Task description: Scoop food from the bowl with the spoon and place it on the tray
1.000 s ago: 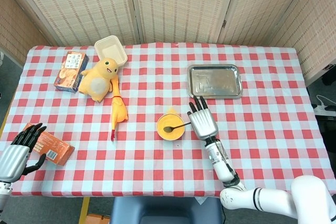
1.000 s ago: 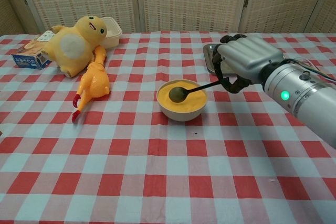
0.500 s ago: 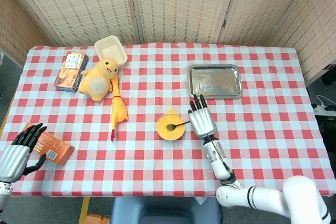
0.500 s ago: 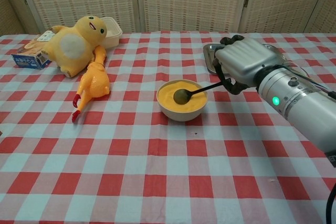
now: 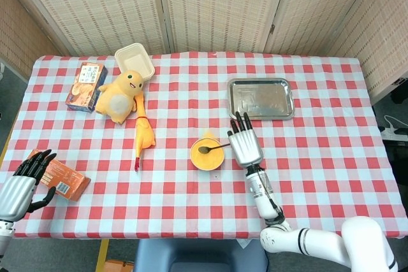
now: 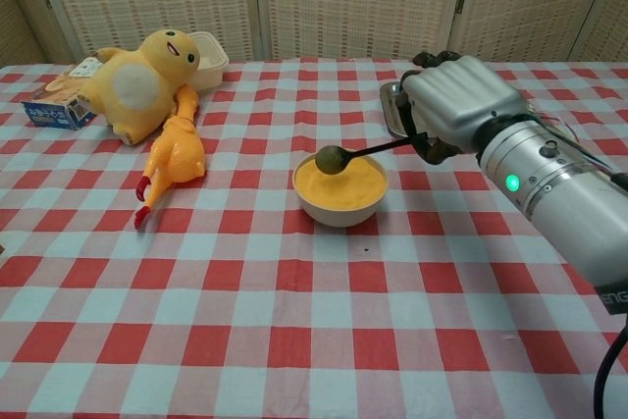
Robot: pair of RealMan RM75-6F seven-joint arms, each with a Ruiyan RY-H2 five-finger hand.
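CHANGE: spoon (image 6: 339,157) now lifted clear above bowl (image 6: 340,190), having sat in the food half a second ago; dip back into the food comes next | right hand (image 6: 453,105) pinches handle | left hand (image 5: 25,181) spread, idle | HIDDEN: food on spoon cannot be made out.

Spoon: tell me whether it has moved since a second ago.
Yes. The spoon has lifted out of the food, now at the bowl's far rim.
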